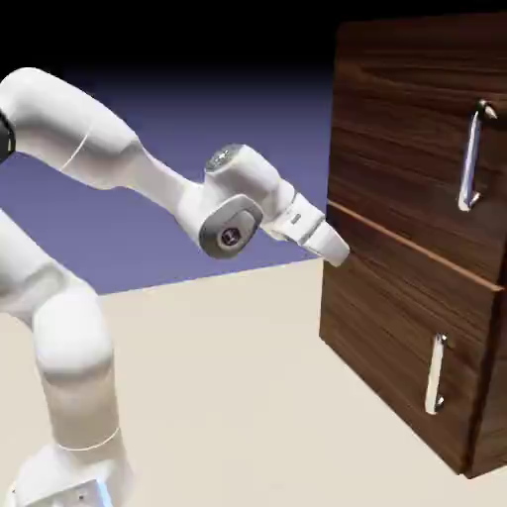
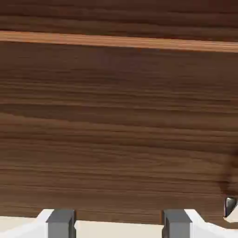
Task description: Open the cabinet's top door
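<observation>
The dark walnut cabinet (image 1: 396,297) stands at the exterior view's right. Its top door (image 1: 406,129) carries a long upright silver handle (image 1: 471,158) near the right edge. My gripper (image 1: 339,250) hovers at the cabinet's left front edge, just below the light seam (image 1: 416,253) between the two doors and far left of the handle. In the hand view the gripper (image 2: 118,225) is open: two grey fingertips (image 2: 60,222) stand apart with nothing between them. Wood grain fills that view, and the seam (image 2: 119,42) runs across near the top.
The lower door (image 1: 396,356) has a short silver handle (image 1: 434,374). A small silver bit (image 2: 230,207) shows at the hand view's right edge. The beige table (image 1: 228,396) stretches in front of the cabinet, and the arm's base (image 1: 69,465) rises at the lower left.
</observation>
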Robot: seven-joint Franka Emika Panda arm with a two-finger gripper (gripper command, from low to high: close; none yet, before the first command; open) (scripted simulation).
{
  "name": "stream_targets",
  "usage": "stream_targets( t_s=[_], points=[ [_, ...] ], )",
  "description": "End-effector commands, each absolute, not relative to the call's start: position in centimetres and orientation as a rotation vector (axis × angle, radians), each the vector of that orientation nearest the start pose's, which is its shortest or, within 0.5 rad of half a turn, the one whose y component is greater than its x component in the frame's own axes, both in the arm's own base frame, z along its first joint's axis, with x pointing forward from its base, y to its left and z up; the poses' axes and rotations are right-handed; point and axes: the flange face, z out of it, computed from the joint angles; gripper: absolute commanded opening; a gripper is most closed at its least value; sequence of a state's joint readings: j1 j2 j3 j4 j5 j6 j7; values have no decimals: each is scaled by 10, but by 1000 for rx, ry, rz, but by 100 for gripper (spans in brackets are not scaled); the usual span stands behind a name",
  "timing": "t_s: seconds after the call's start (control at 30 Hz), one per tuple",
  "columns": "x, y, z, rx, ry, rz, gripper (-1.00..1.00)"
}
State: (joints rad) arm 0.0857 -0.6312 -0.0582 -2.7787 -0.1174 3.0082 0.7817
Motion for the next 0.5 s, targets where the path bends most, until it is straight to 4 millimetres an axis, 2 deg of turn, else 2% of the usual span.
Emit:
stream_targets(
  t_s=[0.0,0.23,0.47],
  points=[
    [382,22,506,-2465,792,-1143,0],
    [355,37,588,-2389,555,-1333,0],
    [321,23,653,-2268,407,-1509,0]
  ],
)
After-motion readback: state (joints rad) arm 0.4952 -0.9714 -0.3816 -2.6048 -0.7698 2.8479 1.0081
